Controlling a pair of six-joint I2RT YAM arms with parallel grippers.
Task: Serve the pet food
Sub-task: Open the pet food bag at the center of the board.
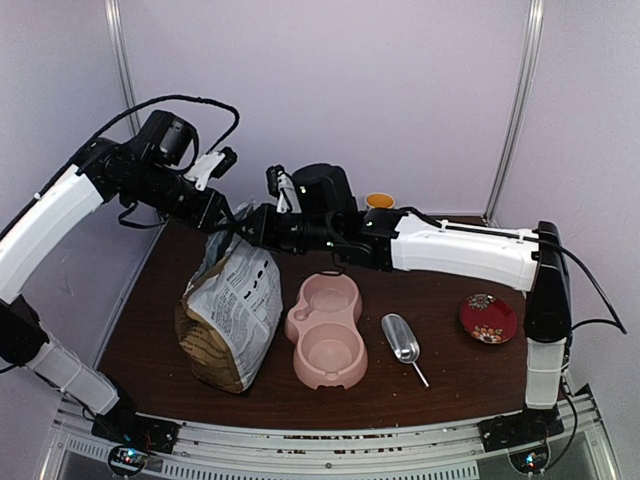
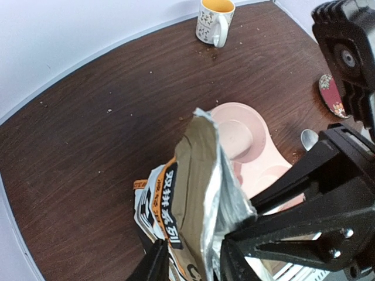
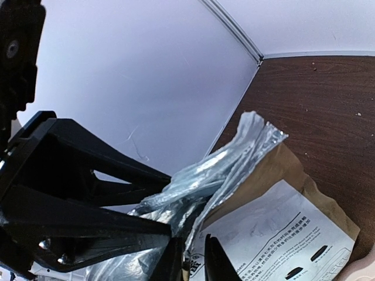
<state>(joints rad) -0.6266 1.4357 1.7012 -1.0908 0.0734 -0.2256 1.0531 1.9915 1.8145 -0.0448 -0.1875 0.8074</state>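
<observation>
A brown paper bag [image 1: 228, 310] with a white printed label stands at the table's left, and its silver-lined top [image 2: 196, 175] is pulled upward. My left gripper [image 1: 222, 228] sits at the top's left side; in the left wrist view its jaws [image 2: 193, 260] are partly open around the bag's wall. My right gripper [image 1: 255, 228] meets it from the right, and its narrow jaws [image 3: 195, 257] pinch the edge of the bag [image 3: 281, 216]. The pet food is hidden.
A pink double bowl [image 1: 328, 328] lies right of the bag, with a metal scoop [image 1: 401, 338] beside it. A red patterned plate [image 1: 488, 318] sits at the right. A mug [image 1: 379, 201] stands at the back. Small crumbs dot the brown table [image 2: 88, 117].
</observation>
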